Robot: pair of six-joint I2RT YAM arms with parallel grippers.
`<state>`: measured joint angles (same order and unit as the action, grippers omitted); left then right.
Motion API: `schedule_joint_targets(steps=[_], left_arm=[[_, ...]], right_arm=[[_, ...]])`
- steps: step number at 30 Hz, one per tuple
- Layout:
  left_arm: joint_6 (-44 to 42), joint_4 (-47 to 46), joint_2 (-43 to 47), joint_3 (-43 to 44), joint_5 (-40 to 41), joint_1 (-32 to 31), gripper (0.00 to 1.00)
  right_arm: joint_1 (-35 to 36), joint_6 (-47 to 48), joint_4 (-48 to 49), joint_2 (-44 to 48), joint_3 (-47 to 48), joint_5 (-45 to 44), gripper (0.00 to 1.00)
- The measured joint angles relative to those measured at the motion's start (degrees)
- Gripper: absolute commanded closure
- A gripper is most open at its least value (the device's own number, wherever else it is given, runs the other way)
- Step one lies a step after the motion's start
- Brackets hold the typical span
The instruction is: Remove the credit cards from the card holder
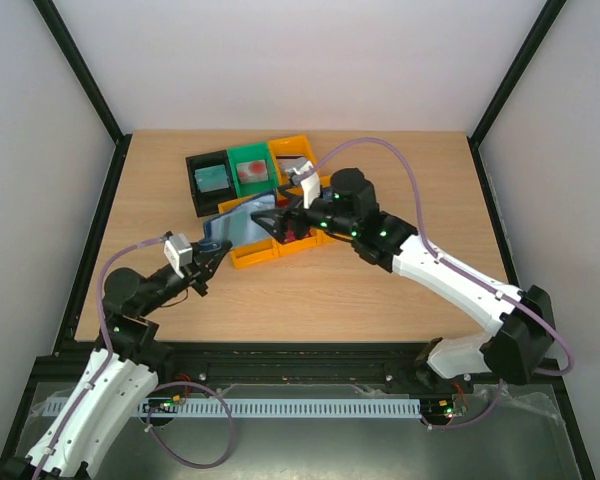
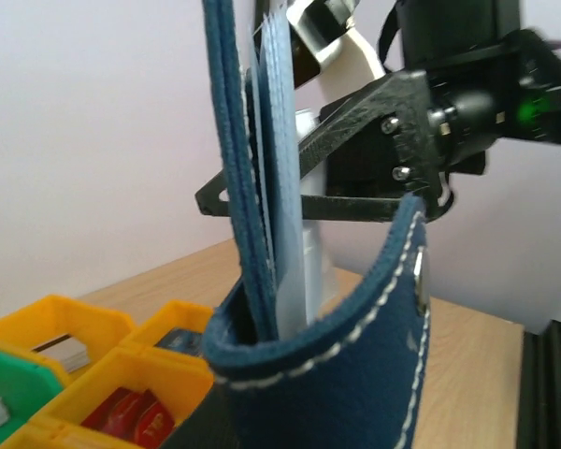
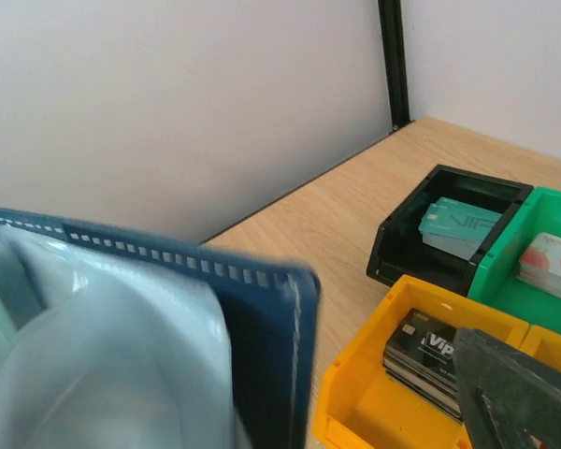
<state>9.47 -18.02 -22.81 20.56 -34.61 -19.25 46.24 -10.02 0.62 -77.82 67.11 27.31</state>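
The dark navy card holder (image 1: 238,226) is held up off the table, unfolded, with my left gripper (image 1: 208,262) shut on its lower edge. In the left wrist view the card holder (image 2: 337,374) fills the foreground and hides my own fingers. Its pale inner leaves (image 2: 285,196) stand upright, and I cannot tell whether a card sits among them. My right gripper (image 1: 271,221) is open beside the holder's right end, one finger (image 3: 516,388) showing with nothing in it. Credit cards lie in the bins: teal ones (image 3: 458,227), red ones (image 3: 552,264) and dark ones (image 3: 432,360).
A black bin (image 1: 211,181), a green bin (image 1: 252,171) and orange bins (image 1: 291,153) cluster at the table's middle back. More orange bins (image 1: 255,254) lie under the holder and my right gripper. Black frame posts stand at the table's corners.
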Motion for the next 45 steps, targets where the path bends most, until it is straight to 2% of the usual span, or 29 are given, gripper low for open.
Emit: schedule_joint_targets(steps=[8, 9, 10, 11, 16, 17, 18, 19, 21, 24, 28, 33, 38, 45], left_arm=[[3.76, -4.61, 0.63, -0.02, -7.76, 0.04, 0.98], [4.13, -5.20, 0.61, -0.02, -8.20, 0.04, 0.98], [4.55, -5.79, 0.61, -0.02, -8.59, 0.04, 0.98], [4.83, -6.14, 0.61, -0.02, -8.87, 0.04, 0.98], [6.12, -6.51, 0.52, -0.02, -9.53, 0.04, 0.98], [6.45, -6.54, 0.48, -0.02, -9.49, 0.11, 0.98], [6.69, -6.51, 0.42, -0.02, -9.46, 0.26, 0.94], [6.95, -6.47, 0.35, -0.02, -9.31, 0.37, 0.84], [7.85, -6.51, 0.26, -0.04, -9.11, 0.66, 0.56], [9.09, -6.99, 0.52, -0.02, -8.92, 0.76, 0.45], [11.06, -7.19, 1.33, 0.04, -6.25, 2.21, 0.41], [12.87, -7.34, 1.51, 0.04, -3.65, 3.17, 0.46], [13.68, -6.99, 1.46, 0.04, -2.12, 3.23, 0.47], [15.58, -7.54, 1.49, 0.04, -2.93, 4.24, 0.41]], right_arm=[[-3.65, -0.09, 3.06, 2.43, -3.32, 17.11, 0.01], [-3.65, -0.20, 3.04, 1.99, -2.95, 19.32, 0.06], [-3.67, -0.35, 3.04, 1.36, -2.43, 21.44, 0.12], [-3.67, -0.44, 3.04, 0.76, -2.01, 23.08, 0.23], [-3.63, -2.08, 4.09, -0.26, -1.86, 28.83, 0.88], [-3.63, -2.49, 4.50, -0.26, -1.86, 29.83, 0.96], [-3.63, -2.71, 4.87, -0.26, -1.84, 30.58, 0.98], [-3.56, -2.89, 5.05, -0.26, -1.84, 31.28, 0.98], [-3.58, -2.95, 5.20, -0.22, -1.79, 32.09, 0.98], [-3.61, -1.62, 4.04, -0.20, -1.79, 31.95, 0.98], [-3.85, 1.44, 0.70, 0.46, -1.79, 31.08, 0.98], [-3.89, 3.32, -1.90, 1.11, -1.31, 30.77, 0.98], [-3.91, 4.20, -2.89, 1.11, -0.72, 31.15, 0.98], [-5.07, 6.43, -5.27, 1.40, -0.31, 32.06, 0.98]])
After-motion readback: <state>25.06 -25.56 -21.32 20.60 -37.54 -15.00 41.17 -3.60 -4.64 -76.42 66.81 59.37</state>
